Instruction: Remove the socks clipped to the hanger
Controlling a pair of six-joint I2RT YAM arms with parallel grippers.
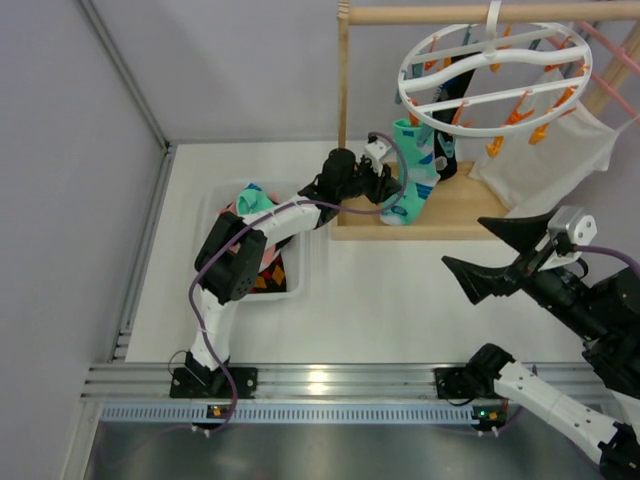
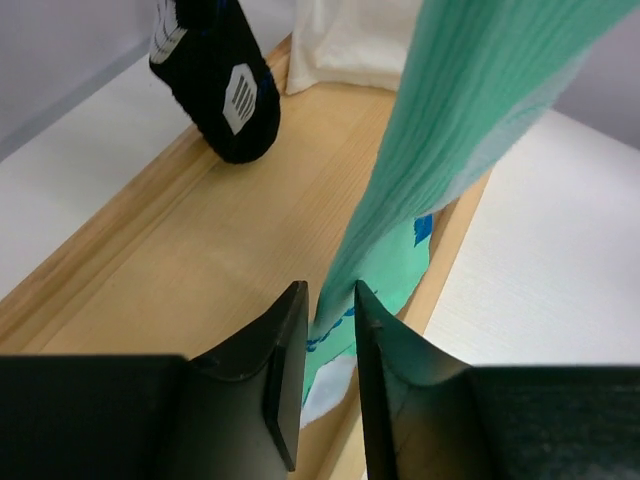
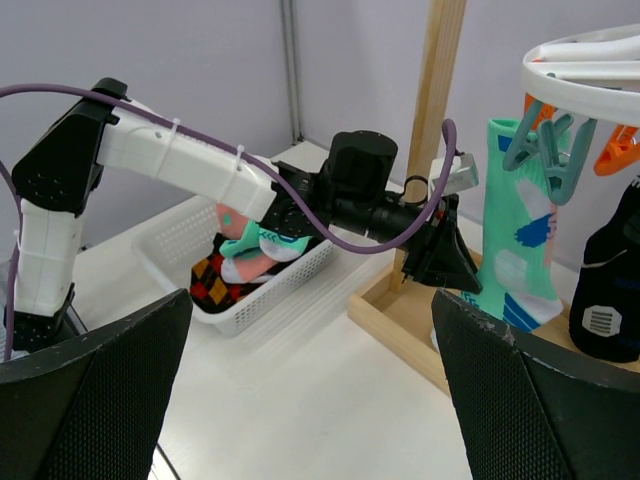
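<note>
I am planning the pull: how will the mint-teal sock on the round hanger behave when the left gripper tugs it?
The mint-teal sock is probably floppy: it hangs limp and folds between the fingers of the left gripper. It likely stretches before the peg lets go, since its knit looks ribbed. The hanger may tilt with the tug.

wooden rail stand: flat base board (image 1: 455, 212), two upright posts (image 1: 343, 110) and a top rail (image 1: 420, 14), standing at the far side of the white table (image 1: 380, 300). large white cloth (image 1: 555, 160) hanging at the stand's right end under a pink hanger (image 1: 610, 55), lower edge reaching the base board. white slotted plastic basket (image 1: 296, 262) to the left of the stand, holding a black sock with red-orange diamonds (image 3: 210, 285); aluminium rail (image 1: 330, 380) along the table's near edge.
</note>
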